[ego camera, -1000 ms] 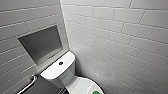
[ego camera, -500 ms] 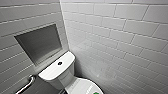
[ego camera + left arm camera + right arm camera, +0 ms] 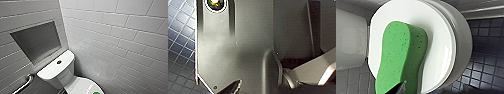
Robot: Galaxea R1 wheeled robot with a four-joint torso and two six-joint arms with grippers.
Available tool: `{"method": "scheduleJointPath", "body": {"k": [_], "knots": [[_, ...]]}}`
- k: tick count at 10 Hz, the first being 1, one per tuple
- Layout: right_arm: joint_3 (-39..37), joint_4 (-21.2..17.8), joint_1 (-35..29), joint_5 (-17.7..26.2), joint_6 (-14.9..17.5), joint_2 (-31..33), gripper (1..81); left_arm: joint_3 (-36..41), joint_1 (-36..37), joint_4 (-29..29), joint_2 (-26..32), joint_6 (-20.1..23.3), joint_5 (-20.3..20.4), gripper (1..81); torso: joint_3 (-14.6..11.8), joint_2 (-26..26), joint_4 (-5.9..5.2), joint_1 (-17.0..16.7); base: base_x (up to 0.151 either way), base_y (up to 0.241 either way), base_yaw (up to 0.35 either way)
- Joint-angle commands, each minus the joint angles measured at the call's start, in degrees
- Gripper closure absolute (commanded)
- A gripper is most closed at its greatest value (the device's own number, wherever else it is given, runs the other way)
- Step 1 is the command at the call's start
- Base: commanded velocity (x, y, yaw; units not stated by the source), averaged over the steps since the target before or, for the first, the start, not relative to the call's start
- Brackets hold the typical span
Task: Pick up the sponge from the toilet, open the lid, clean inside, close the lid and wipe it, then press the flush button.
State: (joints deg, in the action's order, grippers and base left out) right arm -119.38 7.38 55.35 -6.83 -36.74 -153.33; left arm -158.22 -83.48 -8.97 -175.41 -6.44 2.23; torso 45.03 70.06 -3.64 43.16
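The white toilet stands in the tiled corner. Its round dark flush button sits in the middle of the tank top. The lid is down, and a sliver of the green sponge shows on it at the picture's lower edge. From the right wrist, the sponge lies flat and lengthwise on the closed lid, with the tank to the left of it. A dark fingertip of my right gripper hangs just above the sponge's near end, and the sponge is not gripped. Both grippers stand open.
A recessed grey niche sits in the tiled wall behind the tank. A chrome grab bar runs along that wall beside the toilet. Dark small-tiled floor surrounds the bowl and also shows under my left wrist.
The head view has shifted slightly, so the camera moved a little. The toilet and the sponge have stayed in place.
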Motion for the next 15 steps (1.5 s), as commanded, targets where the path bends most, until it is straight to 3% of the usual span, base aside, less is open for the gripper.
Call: {"method": "scheduleJointPath", "body": {"k": [1,6,8,10,12,15], "knots": [[1.0,0.8,-5.8,3.0,0.1,-0.3,1.0,0.2,0.4,0.4,-0.1,-0.1,-4.0,1.0,0.0,0.0,0.00,0.0,0.000,0.000,0.000],[-2.5,0.7,-7.7,4.9,0.1,-4.4,1.0,0.0,0.4,0.4,0.0,-0.1,-4.1,1.0,0.0,0.1,0.00,0.1,0.000,0.000,0.000],[-2.8,0.7,-8.1,4.8,0.3,-4.7,1.0,0.1,0.5,0.4,-0.1,-0.1,-4.2,1.0,5.4,0.1,0.00,0.1,0.000,0.000,0.000],[-2.4,0.7,-8.5,4.8,0.3,-4.7,1.0,0.1,0.5,0.3,-0.1,-0.1,-4.2,1.0,6.9,0.1,0.00,0.1,0.000,0.000,0.000],[-0.3,0.7,-9.8,4.8,0.3,-4.4,1.0,0.1,0.4,0.2,-0.1,0.0,-4.2,1.0,5.0,0.1,0.00,0.1,0.000,0.000,0.000],[2.1,0.7,-11.6,4.8,0.4,-3.8,1.0,0.2,0.4,0.2,-0.2,0.0,-4.3,1.0,6.0,0.1,0.02,0.1,0.000,0.000,0.000]]}}
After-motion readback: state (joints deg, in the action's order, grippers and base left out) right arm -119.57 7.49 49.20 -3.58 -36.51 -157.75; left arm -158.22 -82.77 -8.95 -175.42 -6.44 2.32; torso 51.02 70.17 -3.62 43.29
